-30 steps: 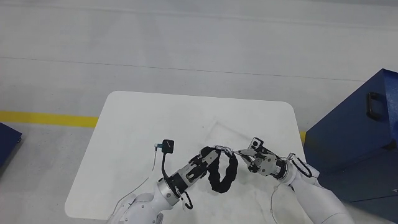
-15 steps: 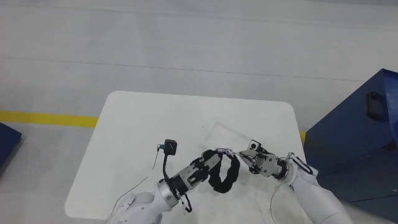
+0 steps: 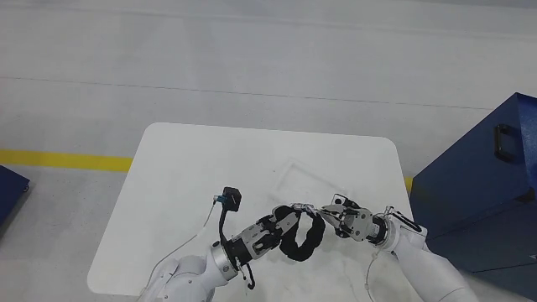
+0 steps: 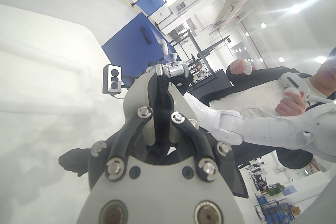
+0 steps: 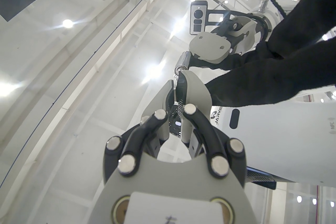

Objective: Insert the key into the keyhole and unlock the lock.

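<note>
A black fabric-sleeved cable lock (image 3: 302, 236) hangs in a loop over the table's near side. My left gripper (image 3: 289, 214) (image 4: 158, 78) is shut on the cable just behind its silver lock cylinder (image 4: 175, 70) (image 5: 183, 61), which sticks out past the fingertips. Facing it from the other side, my right gripper (image 3: 333, 213) (image 5: 177, 80) is shut on the key (image 5: 176, 104), a thin silvery piece between its pads. The key's tip meets the end of the cylinder; how far it sits in the keyhole is hidden. Both grippers nearly touch above the table.
The white table (image 3: 210, 159) lies bare beyond the arms, with a faint raised rectangular outline (image 3: 294, 172) near its middle. A blue cabinet (image 3: 487, 176) stands off the table's right edge.
Both grippers, with the lock and key between them, have drifted slightly toward the table's near edge. The cable loop moved along with them.
</note>
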You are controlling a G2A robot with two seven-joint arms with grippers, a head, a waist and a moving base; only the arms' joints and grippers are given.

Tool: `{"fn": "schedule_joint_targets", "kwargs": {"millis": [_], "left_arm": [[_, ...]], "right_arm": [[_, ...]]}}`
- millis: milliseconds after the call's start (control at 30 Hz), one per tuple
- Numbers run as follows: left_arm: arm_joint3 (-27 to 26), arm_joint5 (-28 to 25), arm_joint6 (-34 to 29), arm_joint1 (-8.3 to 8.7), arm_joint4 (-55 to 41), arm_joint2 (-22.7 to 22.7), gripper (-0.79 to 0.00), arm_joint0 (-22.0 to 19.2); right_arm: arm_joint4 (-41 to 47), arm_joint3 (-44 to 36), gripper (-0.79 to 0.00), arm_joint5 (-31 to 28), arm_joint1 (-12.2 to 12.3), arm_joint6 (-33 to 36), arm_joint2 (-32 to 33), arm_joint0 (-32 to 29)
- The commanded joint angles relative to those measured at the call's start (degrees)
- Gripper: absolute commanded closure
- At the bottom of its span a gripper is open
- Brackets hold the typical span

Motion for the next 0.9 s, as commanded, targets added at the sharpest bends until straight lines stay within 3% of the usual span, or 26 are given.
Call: {"fn": "schedule_joint_targets", "kwargs": {"millis": [0,867], "left_arm": [[-0.2,0.1,0.2,0.07,1.0,0.0,0.0,0.1],[-1.3,-1.8,2.5,0.85,8.3,0.2,0.0,0.7]], "right_arm": [[0.6,-0.3,0.0,0.0,0.5,0.0,-0.6,0.1],[12.8,-3.0,0.0,3.4,5.8,-3.4,-7.7,0.7]]}}
